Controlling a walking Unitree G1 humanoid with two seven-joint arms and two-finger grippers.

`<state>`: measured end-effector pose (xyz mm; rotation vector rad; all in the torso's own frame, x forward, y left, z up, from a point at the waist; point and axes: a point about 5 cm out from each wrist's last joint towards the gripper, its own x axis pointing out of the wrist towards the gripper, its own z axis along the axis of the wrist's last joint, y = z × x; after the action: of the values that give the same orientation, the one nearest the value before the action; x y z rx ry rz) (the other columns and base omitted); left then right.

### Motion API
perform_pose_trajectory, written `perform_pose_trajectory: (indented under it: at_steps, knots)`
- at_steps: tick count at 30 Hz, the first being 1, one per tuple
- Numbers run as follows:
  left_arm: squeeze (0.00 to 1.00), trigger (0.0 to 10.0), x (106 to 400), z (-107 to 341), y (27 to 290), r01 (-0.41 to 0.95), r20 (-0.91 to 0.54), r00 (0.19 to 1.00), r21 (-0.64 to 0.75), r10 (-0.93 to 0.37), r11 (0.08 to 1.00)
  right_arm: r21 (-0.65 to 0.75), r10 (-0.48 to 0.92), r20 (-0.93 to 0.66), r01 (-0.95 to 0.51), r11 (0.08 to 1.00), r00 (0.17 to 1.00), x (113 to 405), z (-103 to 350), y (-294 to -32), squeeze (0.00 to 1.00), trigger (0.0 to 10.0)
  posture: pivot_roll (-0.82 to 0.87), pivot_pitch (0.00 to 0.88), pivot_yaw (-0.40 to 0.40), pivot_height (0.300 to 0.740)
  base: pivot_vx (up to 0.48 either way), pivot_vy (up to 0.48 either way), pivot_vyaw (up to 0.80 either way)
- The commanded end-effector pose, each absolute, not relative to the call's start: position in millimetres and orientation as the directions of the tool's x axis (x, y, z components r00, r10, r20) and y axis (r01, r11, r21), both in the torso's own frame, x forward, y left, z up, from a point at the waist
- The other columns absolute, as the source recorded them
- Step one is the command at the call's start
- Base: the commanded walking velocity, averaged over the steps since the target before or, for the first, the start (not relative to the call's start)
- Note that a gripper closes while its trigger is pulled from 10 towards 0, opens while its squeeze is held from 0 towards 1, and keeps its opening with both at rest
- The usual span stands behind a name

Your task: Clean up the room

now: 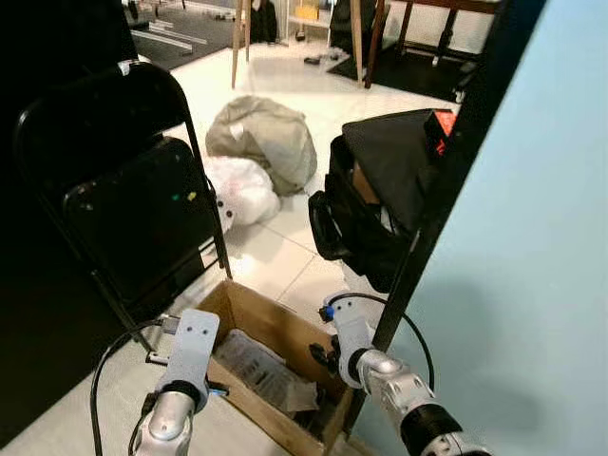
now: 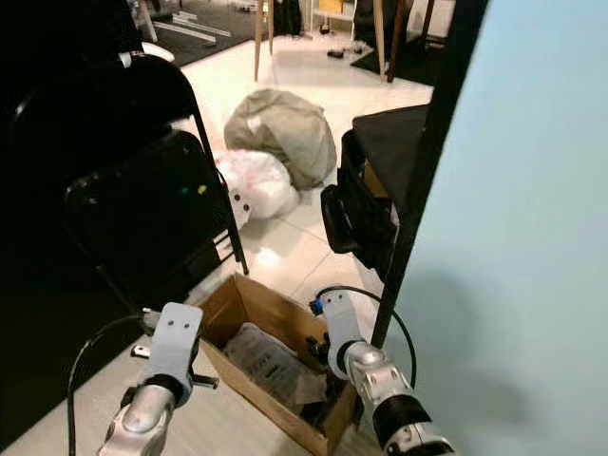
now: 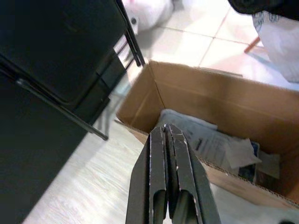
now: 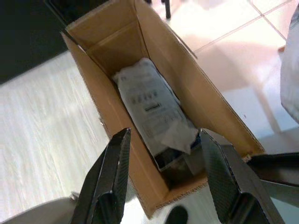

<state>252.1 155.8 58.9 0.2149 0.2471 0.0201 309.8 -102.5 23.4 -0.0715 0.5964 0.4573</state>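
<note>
An open cardboard box (image 1: 275,366) sits on the floor right in front of the robot, its long side running from near the folding chair toward the blue panel, and it evidently serves as the bin for the clean-up. Inside lies a crumpled white printed plastic packet (image 4: 156,112), resting flat along the bottom, with some darker scraps under its near end. The right gripper (image 4: 163,186) hangs directly over the near-right end of the box with its two black fingers spread wide and nothing between them, which suits either a drop into the box or a reach down into it; which of the two I cannot tell. The left gripper (image 3: 169,154) hovers just over the box's near-left rim with its fingers pressed together and empty, seemingly parked out of the way. To the left stands a black folding chair (image 1: 133,204), one leg just beside the box's far corner. Farther off on the tiled floor lie a white plastic bag (image 1: 242,190) and, behind it and touching it, an olive-grey bag (image 1: 266,138), probably the next things to gather. A black bag (image 1: 366,214) sits to the right, against the dark post edging the light blue panel (image 1: 532,266).
</note>
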Motion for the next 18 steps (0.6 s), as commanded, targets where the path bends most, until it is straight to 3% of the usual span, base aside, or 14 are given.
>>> perform_pose_trajectory:
  at_steps: [1, 13, 18]
  knots:
    - [0.0, 10.0, 250.4, 52.2, 157.9, 0.017, -0.263, 0.964, 0.238, 0.048, 0.971, 0.089, 0.404, -0.553, -0.431, 0.898, 0.728, 307.8, 23.1, -100.6, 0.0, 10.0, 0.02, 0.032, 0.036, 0.74, 0.0, 0.0, 0.0]
    - [0.0, 10.0, 246.9, 49.3, 153.3, 0.025, -0.271, 0.962, 0.212, 0.034, 0.977, 0.129, 0.442, -0.627, -0.475, 0.871, 0.641, 297.0, 16.6, -95.8, 0.0, 10.0, 0.03, 0.03, 0.015, 0.74, 0.0, 0.0, 0.0]
    - [0.0, 10.0, 241.9, 45.3, 152.5, 0.026, -0.286, 0.958, 0.204, 0.034, 0.979, -0.017, 0.386, -0.675, -0.537, 0.843, 0.628, 292.9, 10.4, -105.7, 0.0, 10.0, 0.03, 0.031, 0.002, 0.74, 0.0, 0.0, 0.0]
